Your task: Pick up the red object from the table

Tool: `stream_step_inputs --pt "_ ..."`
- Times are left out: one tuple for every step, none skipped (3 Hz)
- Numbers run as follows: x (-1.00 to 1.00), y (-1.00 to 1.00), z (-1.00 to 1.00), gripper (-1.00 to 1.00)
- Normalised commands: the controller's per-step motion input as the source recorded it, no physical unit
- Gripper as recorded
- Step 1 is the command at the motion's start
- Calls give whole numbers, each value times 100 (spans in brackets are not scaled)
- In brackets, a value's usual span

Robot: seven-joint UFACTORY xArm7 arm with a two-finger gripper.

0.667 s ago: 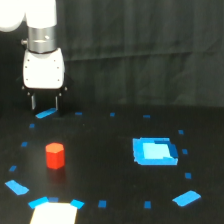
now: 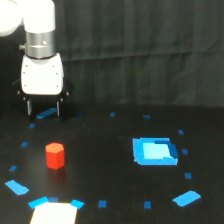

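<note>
The red object (image 2: 55,155), a stubby red-orange hexagonal block, stands upright on the black table (image 2: 100,165) toward the exterior view's left. My gripper (image 2: 43,109) hangs from the white arm above and behind the block, well apart from it. Its two dark fingers (image 2: 29,106) point straight down and stand open with nothing between them; a blue tape piece shows through the gap.
A large blue square patch (image 2: 154,151) lies on the table at the exterior view's right. Small blue tape marks ring the working area. A white sheet (image 2: 55,213) with blue corners sits at the front edge. A dark curtain hangs behind.
The gripper has shifted slightly toward the exterior view's left and a little lower. The red object has not moved.
</note>
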Motion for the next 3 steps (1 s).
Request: stream_step_inputs --pt "-14 -100 9 100" --pt "5 -87 2 63" --pt "58 -88 -26 78"
